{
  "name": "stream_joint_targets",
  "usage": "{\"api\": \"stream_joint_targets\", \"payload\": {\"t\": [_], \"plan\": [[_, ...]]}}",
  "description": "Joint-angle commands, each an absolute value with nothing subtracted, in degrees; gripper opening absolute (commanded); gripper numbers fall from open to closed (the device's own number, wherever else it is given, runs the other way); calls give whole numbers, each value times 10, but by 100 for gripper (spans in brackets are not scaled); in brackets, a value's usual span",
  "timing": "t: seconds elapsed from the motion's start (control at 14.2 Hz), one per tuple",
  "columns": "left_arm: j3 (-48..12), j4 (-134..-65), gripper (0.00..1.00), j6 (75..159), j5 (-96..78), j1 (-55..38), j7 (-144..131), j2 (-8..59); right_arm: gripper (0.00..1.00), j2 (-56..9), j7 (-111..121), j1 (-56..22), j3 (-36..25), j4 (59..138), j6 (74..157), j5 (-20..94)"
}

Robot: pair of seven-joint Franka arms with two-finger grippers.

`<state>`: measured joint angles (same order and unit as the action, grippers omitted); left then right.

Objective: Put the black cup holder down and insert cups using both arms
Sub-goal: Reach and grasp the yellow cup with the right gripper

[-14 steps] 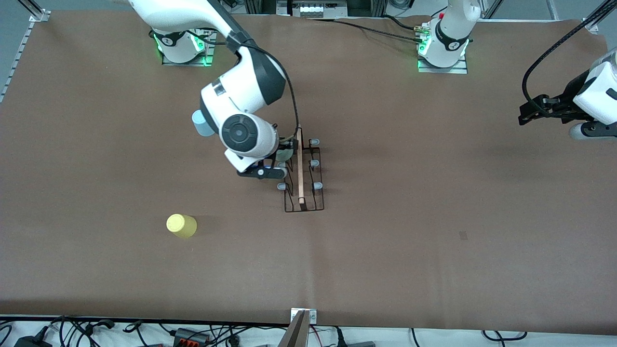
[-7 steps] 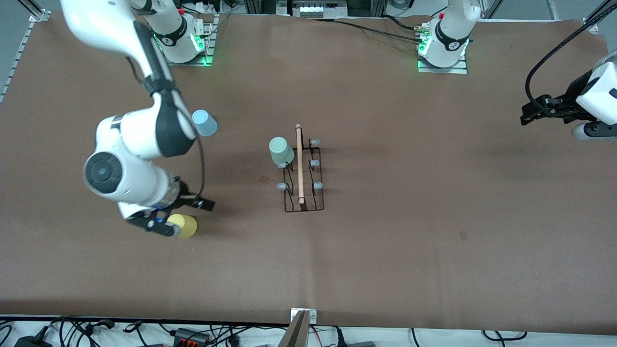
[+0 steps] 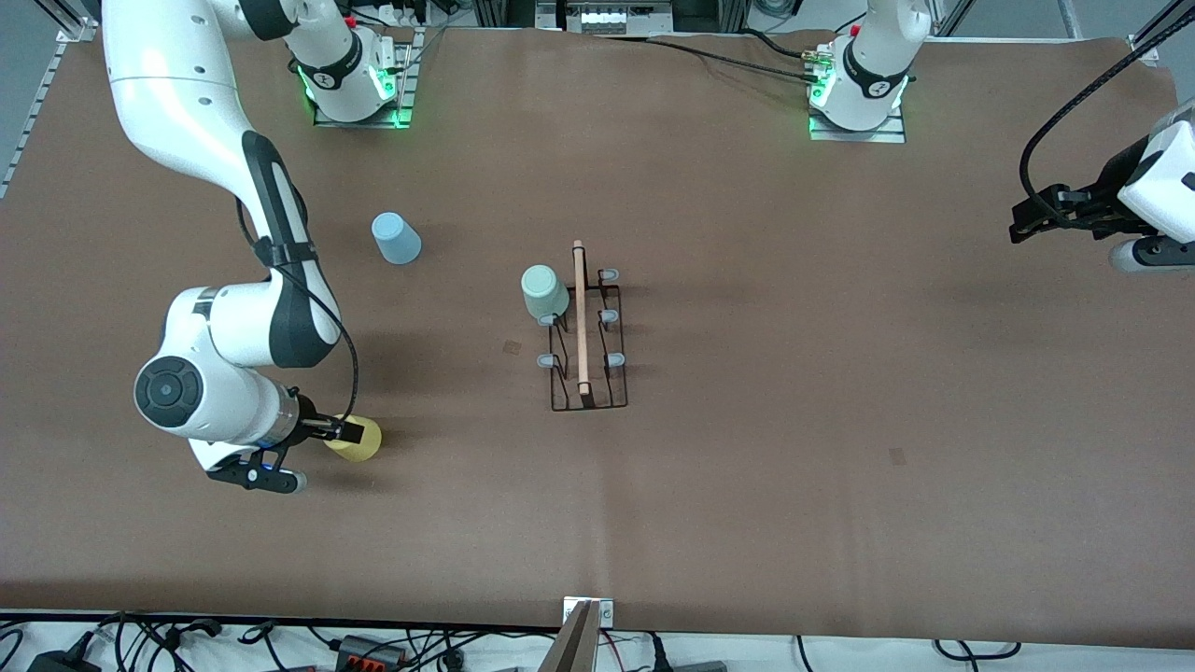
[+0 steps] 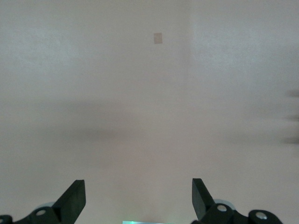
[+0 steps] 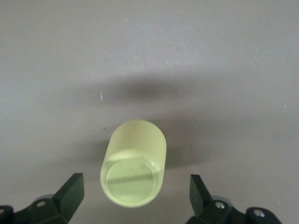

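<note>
The black cup holder [image 3: 586,359] stands mid-table with its wooden bar on top. A mint green cup [image 3: 542,291] sits upside down on one of its prongs. A light blue cup [image 3: 396,238] stands on the table toward the right arm's end. The yellow cup [image 3: 362,441] [image 5: 134,163] stands nearer the front camera, flat end up. My right gripper [image 3: 344,432] [image 5: 134,182] hangs open over the yellow cup, one finger on each side, not touching. My left gripper [image 3: 1027,217] [image 4: 138,186] waits open over bare table at the left arm's end.
A brown cover [image 3: 794,392] spans the table. Small dark marks lie on it beside the holder [image 3: 512,347] and toward the left arm's end [image 3: 897,455]. Cables and a metal clamp [image 3: 588,616] line the front edge.
The right arm let go of the mint green cup on the holder, swung away to the yellow cup and settled over it. The left arm has barely moved.
</note>
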<state>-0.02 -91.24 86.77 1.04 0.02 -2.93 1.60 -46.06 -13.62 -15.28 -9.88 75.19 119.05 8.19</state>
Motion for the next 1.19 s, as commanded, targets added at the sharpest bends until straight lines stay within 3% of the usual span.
{"api": "stream_joint_targets", "payload": {"t": [0.0, 0.42, 0.49, 0.63, 0.77, 0.84, 1.12], "plan": [[2, -913, 100, 871, 5, 2, -14, 14, 100, -475, -128, -153, -94, 743, 1201, 76], [2, -913, 100, 871, 5, 3, -11, 14, 100, -490, -116, -147, -93, 743, 1202, 77], [2, -913, 100, 872, 5, 3, -4, 14, 90, -496, -113, -147, -93, 742, 1202, 77], [3, -913, 100, 872, 5, 3, -3, 14, 50, -495, -112, -149, -92, 741, 1197, 77], [3, -913, 100, 872, 5, 3, -3, 14, 27, -483, -101, -149, -91, 732, 1180, 76], [3, -913, 100, 872, 5, 3, -3, 14, 23, -476, -91, -149, -91, 719, 1154, 77], [3, -913, 100, 872, 5, 3, -3, 14, 23, -448, -107, -170, -61, 632, 1035, 84]]}}
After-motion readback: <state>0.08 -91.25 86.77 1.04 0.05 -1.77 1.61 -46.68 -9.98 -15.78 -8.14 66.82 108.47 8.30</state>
